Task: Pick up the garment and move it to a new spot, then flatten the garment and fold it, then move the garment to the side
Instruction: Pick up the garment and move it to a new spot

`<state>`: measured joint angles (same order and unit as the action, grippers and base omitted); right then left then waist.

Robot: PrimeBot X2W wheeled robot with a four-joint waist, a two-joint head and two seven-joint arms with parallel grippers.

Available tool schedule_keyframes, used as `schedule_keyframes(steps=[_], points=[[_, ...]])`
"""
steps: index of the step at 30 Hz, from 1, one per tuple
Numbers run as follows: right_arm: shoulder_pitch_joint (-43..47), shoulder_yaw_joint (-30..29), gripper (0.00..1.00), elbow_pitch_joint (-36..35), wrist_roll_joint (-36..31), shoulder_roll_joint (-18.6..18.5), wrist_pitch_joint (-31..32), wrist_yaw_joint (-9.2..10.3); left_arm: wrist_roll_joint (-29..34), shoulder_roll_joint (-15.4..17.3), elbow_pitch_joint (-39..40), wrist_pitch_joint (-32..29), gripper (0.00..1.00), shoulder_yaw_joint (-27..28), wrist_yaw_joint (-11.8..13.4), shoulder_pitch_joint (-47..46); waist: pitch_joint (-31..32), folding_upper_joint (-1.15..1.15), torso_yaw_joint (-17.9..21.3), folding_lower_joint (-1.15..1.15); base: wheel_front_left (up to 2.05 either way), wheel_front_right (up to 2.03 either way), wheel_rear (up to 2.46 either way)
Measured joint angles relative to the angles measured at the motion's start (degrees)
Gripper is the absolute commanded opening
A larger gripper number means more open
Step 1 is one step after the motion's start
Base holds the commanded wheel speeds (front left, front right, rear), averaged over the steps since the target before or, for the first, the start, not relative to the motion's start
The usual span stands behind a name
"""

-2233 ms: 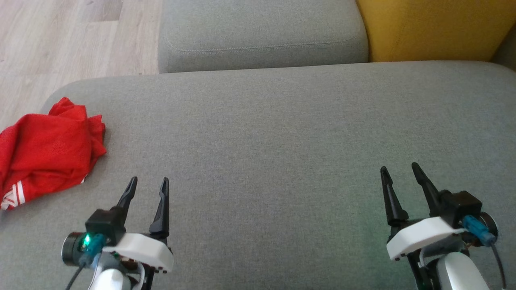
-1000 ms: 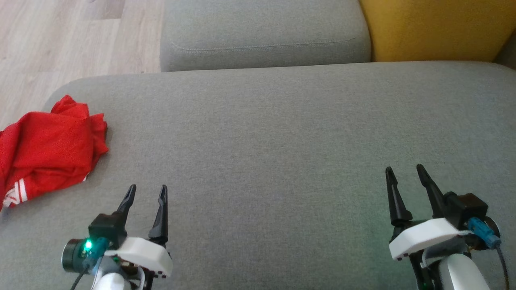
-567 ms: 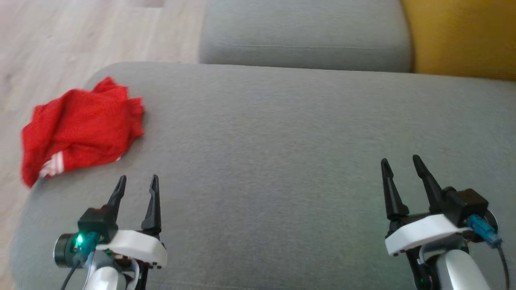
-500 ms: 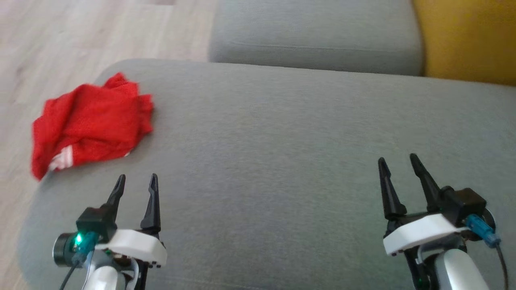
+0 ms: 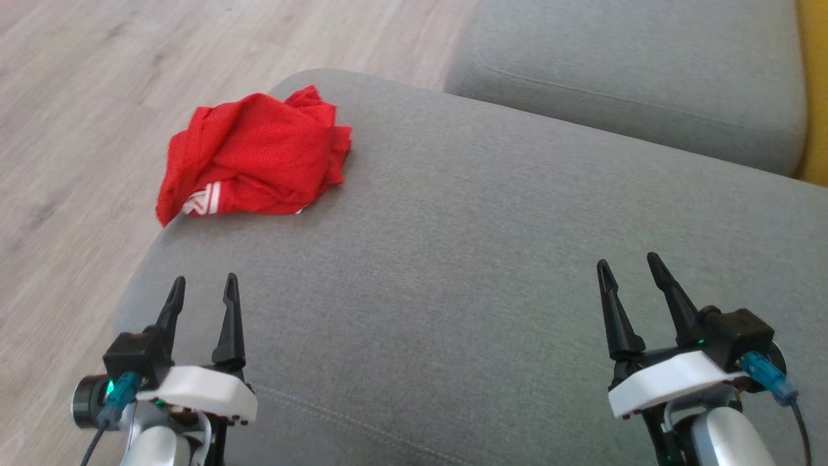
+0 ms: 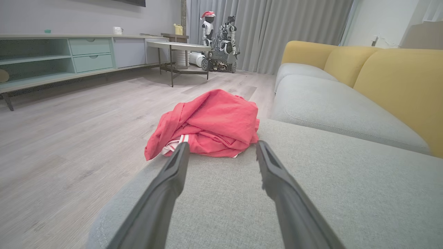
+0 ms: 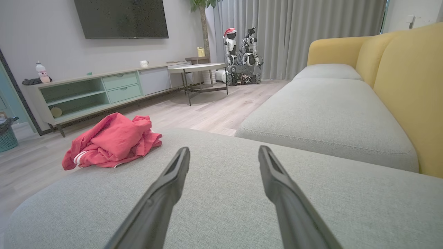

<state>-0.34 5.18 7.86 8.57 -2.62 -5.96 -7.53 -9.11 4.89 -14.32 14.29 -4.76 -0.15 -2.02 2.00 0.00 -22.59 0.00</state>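
The garment (image 5: 255, 154) is red with white stripes at one hem, crumpled in a heap at the far left corner of the grey sofa cushion (image 5: 491, 259); one edge droops over the cushion's side. My left gripper (image 5: 202, 286) stands open near the cushion's front left, well short of the heap, with nothing between its fingers. In the left wrist view the garment (image 6: 211, 122) lies straight ahead, beyond the left gripper (image 6: 221, 147). My right gripper (image 5: 626, 264) is open and empty at the front right. The right wrist view has the garment (image 7: 114, 140) off to the left of the right gripper (image 7: 223, 150).
A second grey seat cushion (image 5: 634, 71) adjoins at the back, with yellow backrests (image 7: 408, 86) to the right. Wooden floor (image 5: 77, 129) lies to the left of the sofa. Across the room stand a low cabinet (image 7: 100, 90), a round table (image 7: 197, 69) and a parked robot (image 7: 242, 58).
The head camera has swung left, so the whole scene has slid right in view and the garment now sits nearer the middle. Both grippers stay open and have swung left too.
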Motion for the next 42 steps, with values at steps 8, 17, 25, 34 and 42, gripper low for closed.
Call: schedule_keyframes(steps=[8, 17, 25, 34, 42], points=[[-0.01, -0.02, 1.0, 0.0, 0.0, 0.01, 0.0, 0.0, -0.05, -0.02, 0.42, 0.0, 1.0, 0.07, 0.14, 0.22, 0.07, 0.0, -2.35, 0.0, 0.0, 0.0, 0.0], [-0.01, -0.03, 1.0, 0.0, 0.0, 0.01, 0.01, 0.0, -0.04, -0.07, 0.53, 0.0, 1.0, 0.07, 0.15, 0.21, -0.34, 0.0, -2.93, 0.0, 0.0, 0.0, 0.0], [-0.21, 0.0, 1.0, -1.08, -0.38, 0.01, 1.58, 0.0, -0.16, -0.23, 0.68, 0.0, 1.0, 1.55, 0.15, -1.11, -2.47, 0.0, -2.65, 0.0, 0.0, 0.0, 0.0], [-4.95, -0.24, 1.0, -6.43, -4.94, -0.22, 6.42, 0.0, -1.75, -0.59, -1.0, 0.01, 1.0, 5.89, 0.14, -11.93, -11.06, 0.0, -0.64, 0.0, 0.0, 0.0, 0.0], [-13.43, 1.59, 1.0, -11.89, -6.97, -4.69, 10.53, 0.0, -3.21, -0.1, -14.35, 0.42, 1.0, 10.43, -2.99, -29.89, -23.59, 0.0, 2.23, 0.01, 0.0, 0.0, 0.0]])
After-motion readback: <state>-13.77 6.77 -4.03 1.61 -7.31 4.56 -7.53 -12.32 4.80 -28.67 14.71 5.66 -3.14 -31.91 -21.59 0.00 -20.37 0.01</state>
